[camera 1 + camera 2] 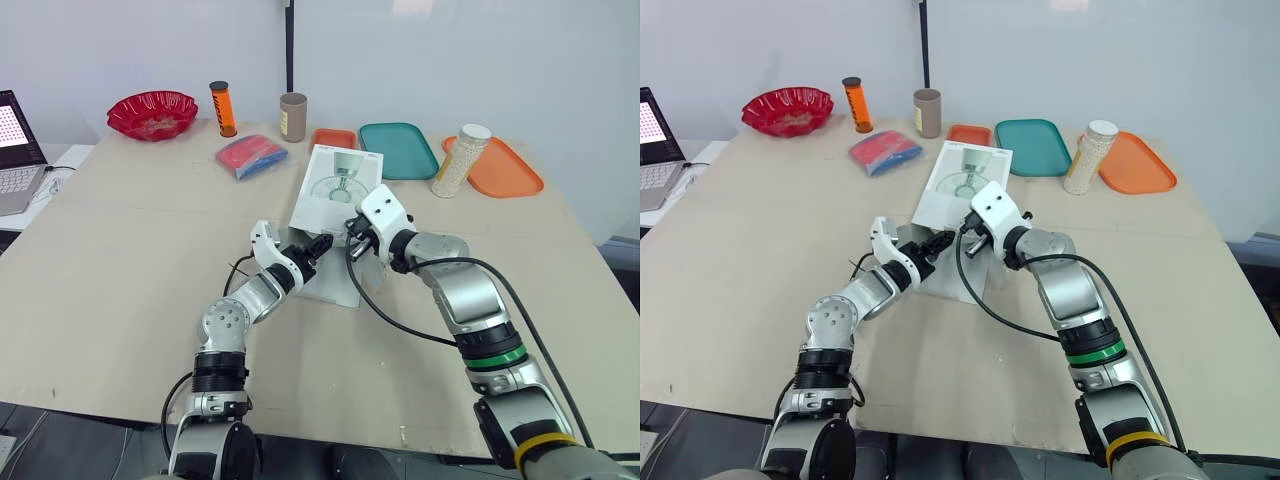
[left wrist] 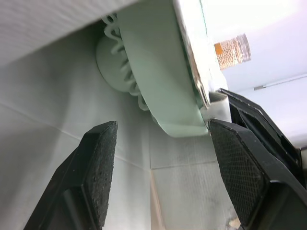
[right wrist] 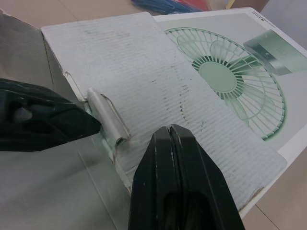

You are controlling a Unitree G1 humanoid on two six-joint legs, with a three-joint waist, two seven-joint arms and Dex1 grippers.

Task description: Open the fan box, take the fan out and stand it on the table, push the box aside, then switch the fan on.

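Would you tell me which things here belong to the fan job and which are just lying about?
For the job: fan box, fan inside it, left claw, right claw.
Lying about: red bowl, orange tube, brown cup, red packet, small orange tray, teal tray, large orange tray, jar, laptop.

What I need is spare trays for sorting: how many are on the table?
3, along the far edge of the table: a small orange tray beyond the fan box, a teal tray right of it, a larger orange tray furthest right, behind the jar. None seems hidden.
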